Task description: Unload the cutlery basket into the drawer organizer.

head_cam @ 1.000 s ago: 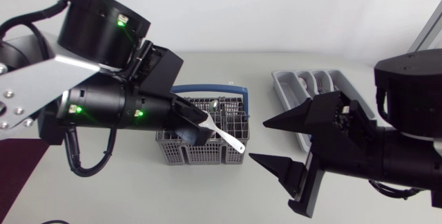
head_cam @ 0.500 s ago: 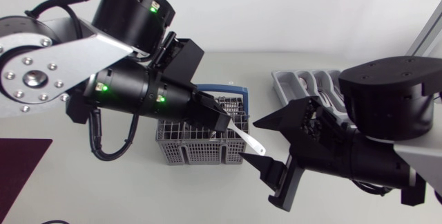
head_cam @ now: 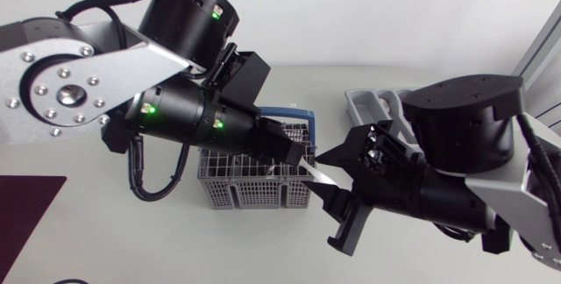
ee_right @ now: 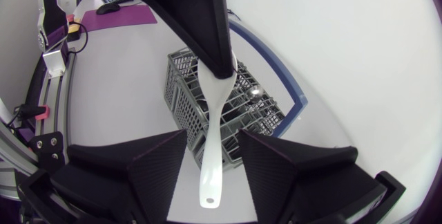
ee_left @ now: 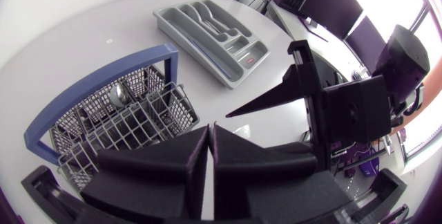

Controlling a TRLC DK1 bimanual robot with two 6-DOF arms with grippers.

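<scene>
My left gripper is shut on the bowl end of a white plastic spoon, held above the right end of the grey wire cutlery basket. The spoon's handle points into my right gripper, whose fingers stand either side of it with a gap on both sides, open. In the left wrist view the shut fingers hide most of the spoon. A metal spoon stands in the basket, which has a blue handle. The grey drawer organizer lies at the back right, partly behind my right arm.
A dark purple mat lies at the table's front left. Bare table runs in front of the basket and between it and the organizer.
My left arm carried the white spoon a little to the right above the basket. My right arm moved left to meet it, and its fingers narrowed around the handle.
</scene>
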